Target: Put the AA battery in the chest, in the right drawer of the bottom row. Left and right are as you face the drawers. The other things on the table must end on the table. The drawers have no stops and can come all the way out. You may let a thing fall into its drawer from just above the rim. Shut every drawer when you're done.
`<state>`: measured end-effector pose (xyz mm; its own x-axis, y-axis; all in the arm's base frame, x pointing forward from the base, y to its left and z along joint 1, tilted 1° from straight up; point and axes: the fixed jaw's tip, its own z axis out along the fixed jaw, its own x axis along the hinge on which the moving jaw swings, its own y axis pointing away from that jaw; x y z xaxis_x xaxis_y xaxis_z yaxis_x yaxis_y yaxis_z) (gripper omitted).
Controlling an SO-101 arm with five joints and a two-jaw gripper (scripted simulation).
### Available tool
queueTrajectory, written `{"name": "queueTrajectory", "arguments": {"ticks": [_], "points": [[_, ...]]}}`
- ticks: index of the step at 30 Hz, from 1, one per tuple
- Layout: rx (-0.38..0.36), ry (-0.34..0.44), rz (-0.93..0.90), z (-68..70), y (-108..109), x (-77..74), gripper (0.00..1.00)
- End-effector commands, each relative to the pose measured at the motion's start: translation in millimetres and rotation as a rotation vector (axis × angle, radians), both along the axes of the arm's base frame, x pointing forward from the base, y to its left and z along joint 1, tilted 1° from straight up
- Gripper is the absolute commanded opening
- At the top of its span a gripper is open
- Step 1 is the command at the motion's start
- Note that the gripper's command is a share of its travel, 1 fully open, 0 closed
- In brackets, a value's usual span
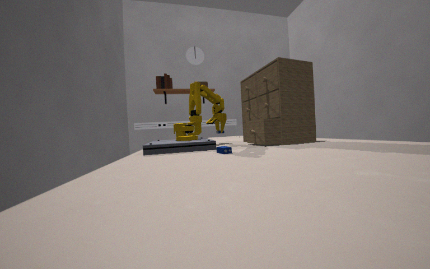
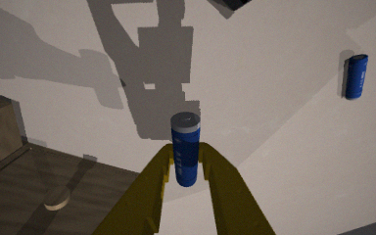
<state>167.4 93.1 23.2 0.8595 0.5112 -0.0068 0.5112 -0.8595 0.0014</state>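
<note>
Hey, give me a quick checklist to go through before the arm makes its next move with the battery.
1. Tool shut on the AA battery: ok.
2. Battery lifted off the table: ok.
3. Bottom-right drawer of the chest pulled out: ok.
4. Battery over the drawer opening: not ok, table lies below it.
5. Other blue cell on the table: ok.
6. Drawer's inside free of obstacles: cannot tell.
</note>
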Motion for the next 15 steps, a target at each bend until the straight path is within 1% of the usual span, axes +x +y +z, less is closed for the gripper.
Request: {"name": "queueTrajectory", "arguments": {"ticks": [1,10,15], "points": [[0.003,-0.003,-0.001,0.4,-1.9,-0.6,0.0],[0.003,-0.003,-0.001,0.4,-1.9,-0.6,0.0],[0.004,-0.005,-0.132,1.3,-27.4,3.2,0.0]]}}
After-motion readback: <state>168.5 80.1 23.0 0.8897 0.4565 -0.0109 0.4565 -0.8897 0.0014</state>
